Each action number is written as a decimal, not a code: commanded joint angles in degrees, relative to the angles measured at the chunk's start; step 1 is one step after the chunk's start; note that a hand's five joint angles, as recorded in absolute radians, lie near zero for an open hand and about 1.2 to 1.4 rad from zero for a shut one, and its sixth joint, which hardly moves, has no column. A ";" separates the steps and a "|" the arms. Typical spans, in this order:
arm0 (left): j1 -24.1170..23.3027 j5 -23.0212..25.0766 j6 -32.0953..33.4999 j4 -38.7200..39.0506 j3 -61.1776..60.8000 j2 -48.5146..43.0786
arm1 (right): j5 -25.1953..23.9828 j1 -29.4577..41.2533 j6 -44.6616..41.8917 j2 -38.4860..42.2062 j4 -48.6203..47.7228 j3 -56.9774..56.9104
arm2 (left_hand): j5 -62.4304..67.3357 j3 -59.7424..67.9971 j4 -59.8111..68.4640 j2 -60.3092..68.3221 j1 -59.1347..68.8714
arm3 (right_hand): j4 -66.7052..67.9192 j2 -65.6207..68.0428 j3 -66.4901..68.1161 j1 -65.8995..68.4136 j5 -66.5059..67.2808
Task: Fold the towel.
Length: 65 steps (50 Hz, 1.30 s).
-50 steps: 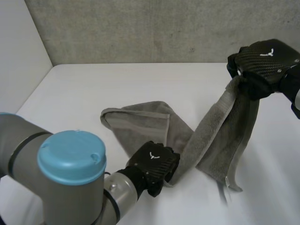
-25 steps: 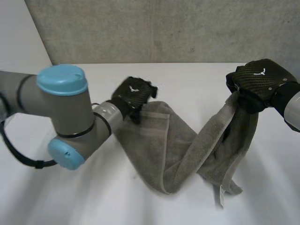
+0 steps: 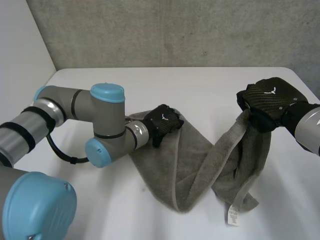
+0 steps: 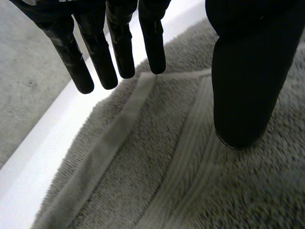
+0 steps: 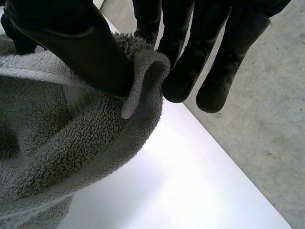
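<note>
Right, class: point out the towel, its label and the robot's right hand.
towel [image 3: 190, 165], head view, part lying flat on the table
label [image 3: 233, 216], head view, white tag's middle
right hand [image 3: 267, 100], head view, back of hand

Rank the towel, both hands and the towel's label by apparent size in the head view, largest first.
1. towel
2. right hand
3. left hand, looking smaller than the right, though distance from the camera may explain that
4. label at the towel's hanging end
</note>
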 commanded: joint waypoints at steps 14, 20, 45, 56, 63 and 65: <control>-0.35 -0.89 4.10 -2.29 1.48 -0.71 | 0.24 -0.06 0.00 2.70 -1.18 0.49 | 48.91 48.68 48.67 48.63 48.49 | 3.37 5.00 4.08 4.51 3.52; -0.35 -2.65 4.01 -2.20 1.30 1.66 | 0.32 -0.06 0.00 3.14 -1.27 0.41 | 52.00 51.77 51.76 51.72 51.58 | 3.37 5.00 4.08 4.51 3.52; 13.10 -17.68 -9.70 3.60 -33.94 42.27 | 0.50 -4.63 -0.18 -0.37 5.58 -4.69 | 52.00 51.77 51.76 51.72 51.58 | 3.37 5.00 4.08 4.51 3.52; 17.32 -18.47 -15.94 3.77 -61.24 59.75 | 0.67 -6.56 -10.26 -1.08 17.26 -4.00 | 52.00 51.77 51.76 51.72 51.58 | 3.37 5.00 4.08 4.51 3.52; 16.79 -18.47 -15.76 4.12 -70.50 60.73 | 1.29 -6.21 -17.75 -0.11 21.32 -1.44 | 52.00 51.77 51.76 51.72 51.58 | 3.37 5.00 4.08 4.51 3.52; 16.87 -18.47 -15.68 4.47 -70.51 60.03 | 1.64 -6.12 -18.98 1.99 21.84 -1.70 | 52.00 51.77 51.76 51.72 51.58 | 3.37 5.00 4.08 4.51 3.52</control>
